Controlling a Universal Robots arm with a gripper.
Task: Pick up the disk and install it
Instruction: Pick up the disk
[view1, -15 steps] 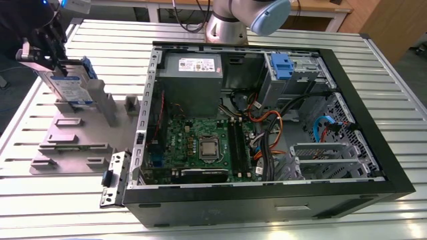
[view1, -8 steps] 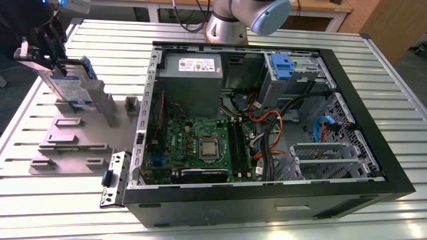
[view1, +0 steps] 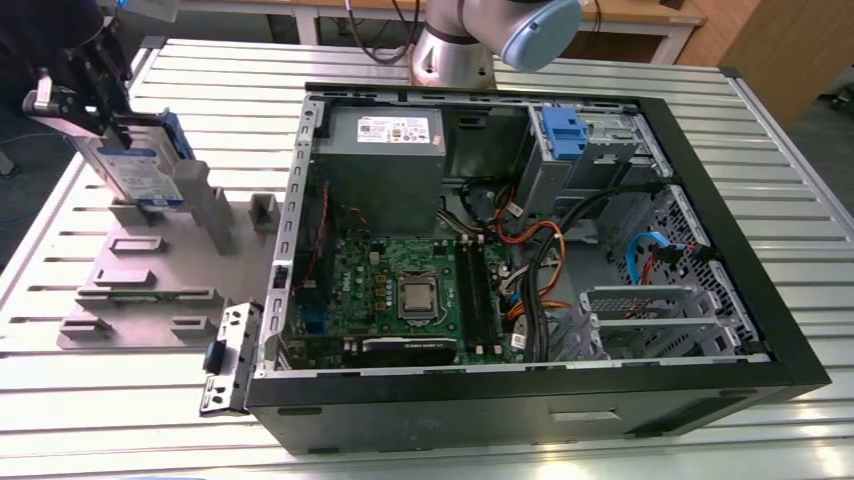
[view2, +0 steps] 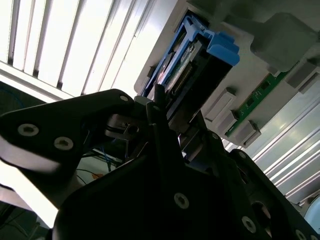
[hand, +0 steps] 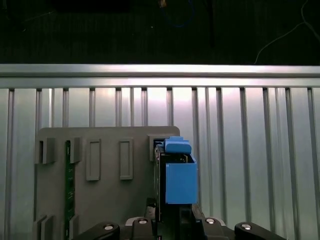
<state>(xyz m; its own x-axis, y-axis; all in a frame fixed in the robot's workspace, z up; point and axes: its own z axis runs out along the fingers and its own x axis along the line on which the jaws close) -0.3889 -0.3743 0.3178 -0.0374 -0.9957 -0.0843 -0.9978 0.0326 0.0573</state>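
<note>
Closed on the disk (view1: 138, 168) with both fingers (view2: 160, 125), gripping it between them. Held upright and slightly tilted, extending beyond the fingers, over the grey fixture (view1: 147, 275) on the counter (view1: 200, 90), well apart from the open computer case (view1: 534, 400).

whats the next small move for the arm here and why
Probably a short straight lift, if the hold is secure: the gripper is at the disk, which stands on edge in the grey fixture, outside the open computer case.
</note>
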